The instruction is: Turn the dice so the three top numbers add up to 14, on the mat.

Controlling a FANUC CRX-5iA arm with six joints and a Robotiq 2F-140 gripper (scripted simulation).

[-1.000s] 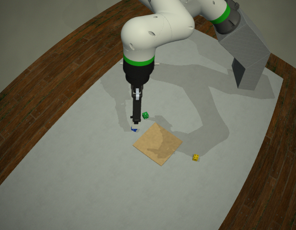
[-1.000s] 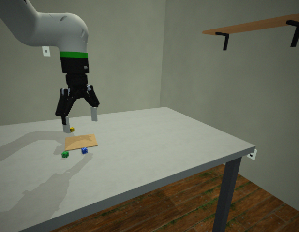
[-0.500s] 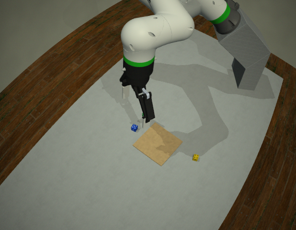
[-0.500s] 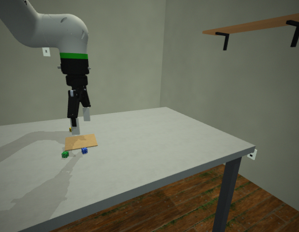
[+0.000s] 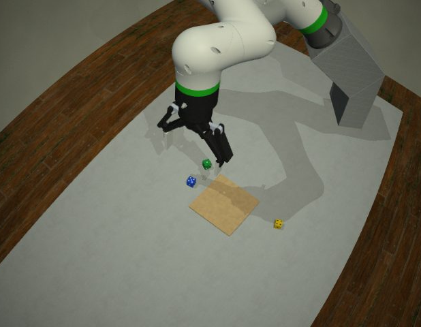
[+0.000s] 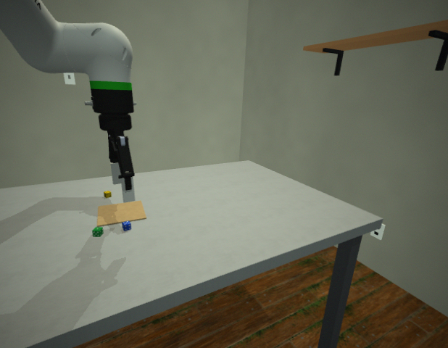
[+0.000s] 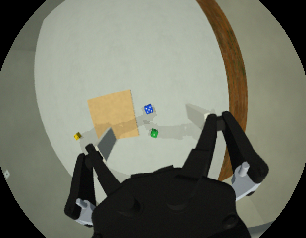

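1. The green die (image 5: 206,163) sat on the gray table (image 5: 98,246), near the middle of the top view. It was off the mat (image 5: 223,204), just past the mat's upper corner.
2. The blue die (image 5: 191,181) sat on the table too, a little down and left of the green one. It was just beside the mat's upper left edge, but not on it.
3. The yellow die (image 5: 278,223) lay alone, to the lower right of the mat and well apart from the other two.
4. So no die was on the mat. I think the job was only starting, because all three must end up on the mat with tops that add to 14.
5. The tan mat lay flat in the middle of the table.
6. The gripper (image 5: 193,148) hung above the table, up over the green die. Its fingers were spread wide and held nothing. I think it was open like that so it could come down around a die, most likely the green one.
7. The pips on the dice were too small to count for sure.
8. A gray block (image 5: 351,80) held up the arm at the upper right of the top view. A wooden shelf (image 6: 381,37) hung on the wall at the upper right of the side view.
9. I could read no words or labels anywhere.
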